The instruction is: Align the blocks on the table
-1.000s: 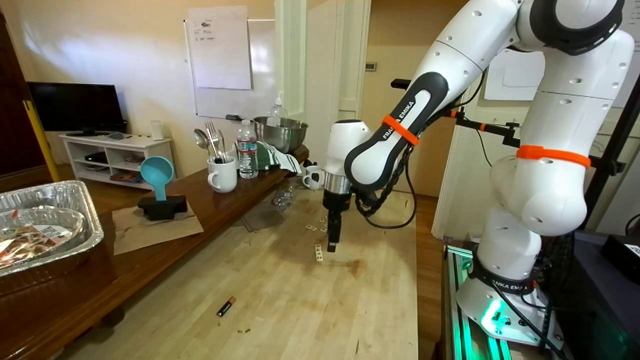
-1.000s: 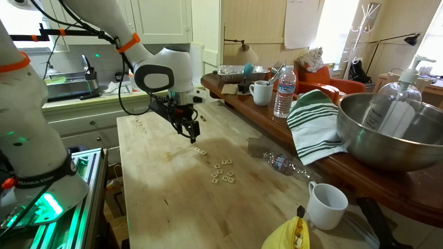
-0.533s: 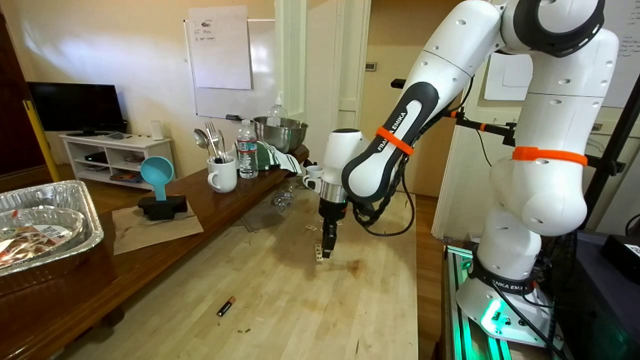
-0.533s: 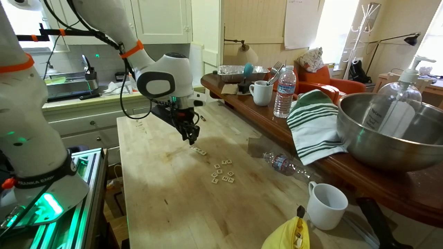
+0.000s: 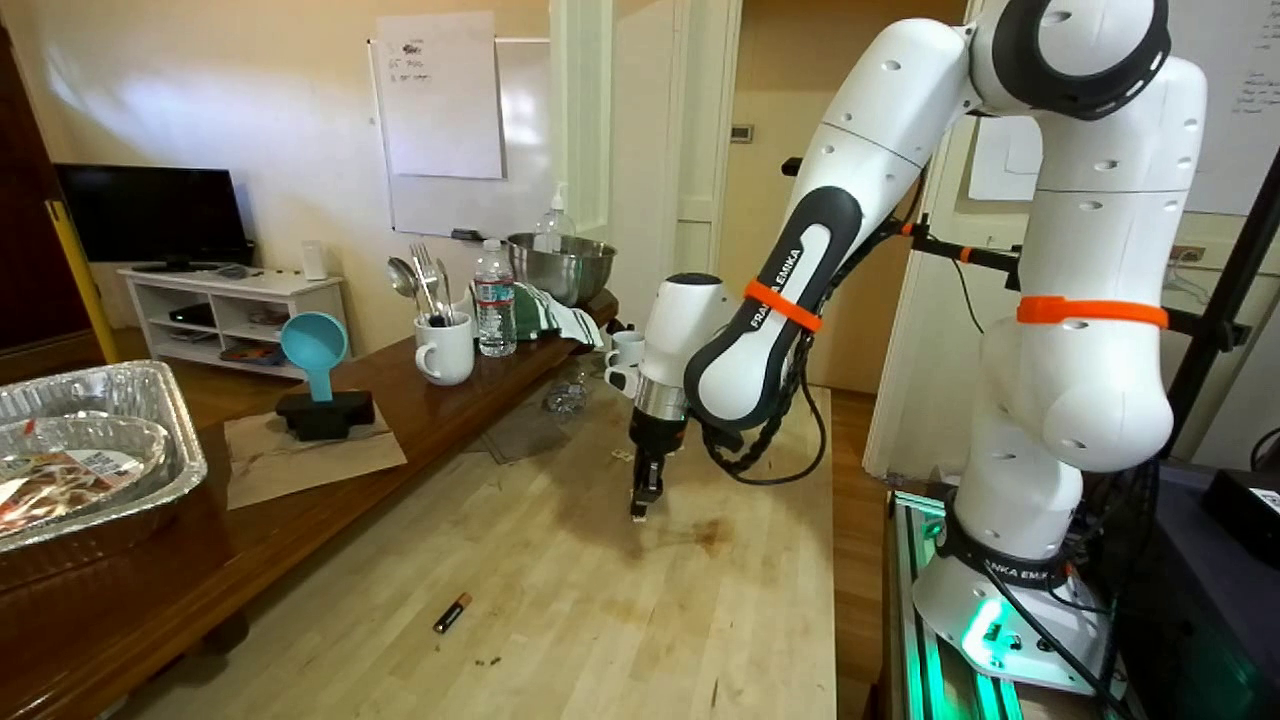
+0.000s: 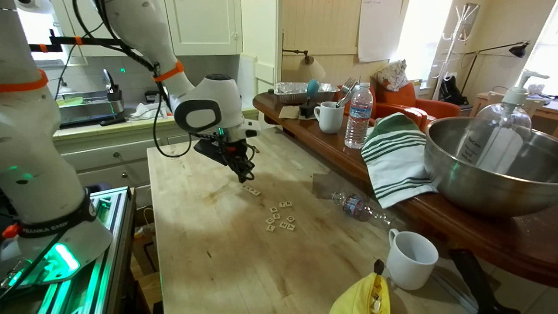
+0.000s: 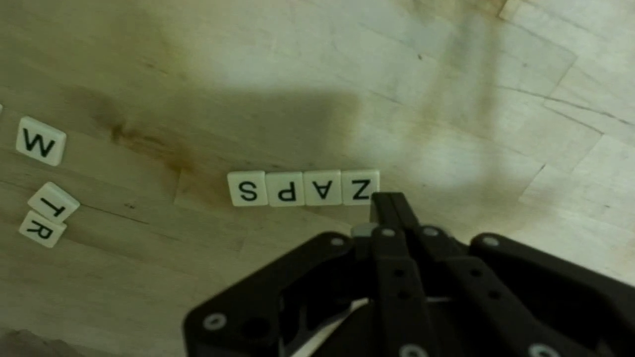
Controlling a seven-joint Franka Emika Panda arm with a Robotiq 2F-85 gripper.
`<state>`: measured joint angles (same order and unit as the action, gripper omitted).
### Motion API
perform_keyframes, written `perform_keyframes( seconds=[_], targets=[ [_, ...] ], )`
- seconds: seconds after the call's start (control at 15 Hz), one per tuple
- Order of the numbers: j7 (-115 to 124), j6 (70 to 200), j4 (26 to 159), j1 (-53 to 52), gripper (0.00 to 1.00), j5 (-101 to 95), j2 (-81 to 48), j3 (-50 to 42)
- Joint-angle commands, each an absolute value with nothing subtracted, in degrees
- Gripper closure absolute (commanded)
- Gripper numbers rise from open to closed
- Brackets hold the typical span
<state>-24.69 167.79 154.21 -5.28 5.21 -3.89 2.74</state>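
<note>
The blocks are small cream letter tiles lying flat on the pale wooden table (image 5: 600, 640). Side by side in a straight row in the wrist view are the S block (image 7: 248, 188), P block (image 7: 285, 189), A block (image 7: 322, 188) and Z block (image 7: 360, 187). The W block (image 7: 41, 141), T block (image 7: 53, 203) and R block (image 7: 42, 228) lie loose at the left, turned at angles. My gripper (image 7: 388, 198) is shut with nothing between its fingers. Its tips overlap a corner of the Z block in that view; contact I cannot tell. In an exterior view the gripper (image 5: 640, 508) hides most of the row.
Several loose tiles (image 6: 283, 225) lie scattered beyond the row. A battery (image 5: 452, 613) lies on the table. Toward one end are a yellow pouch (image 6: 359, 296), a white mug (image 6: 412, 259) and a fallen bottle (image 6: 359, 207). A raised brown counter (image 5: 390, 430) runs alongside.
My gripper has come down and across to the Z end of the row, and its fingers have closed together. The tiles show no clear shift.
</note>
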Motion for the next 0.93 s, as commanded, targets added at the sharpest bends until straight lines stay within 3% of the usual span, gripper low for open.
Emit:
perform_keyframes(
  seconds=[0.0,0.87],
  targets=[
    [-22.40,170.46,153.39,-3.73,1.00,0.75,-6.65,3.19],
    [-17.25,170.79,150.82,-3.26,1.00,-5.02,-10.25,2.89]
  ],
)
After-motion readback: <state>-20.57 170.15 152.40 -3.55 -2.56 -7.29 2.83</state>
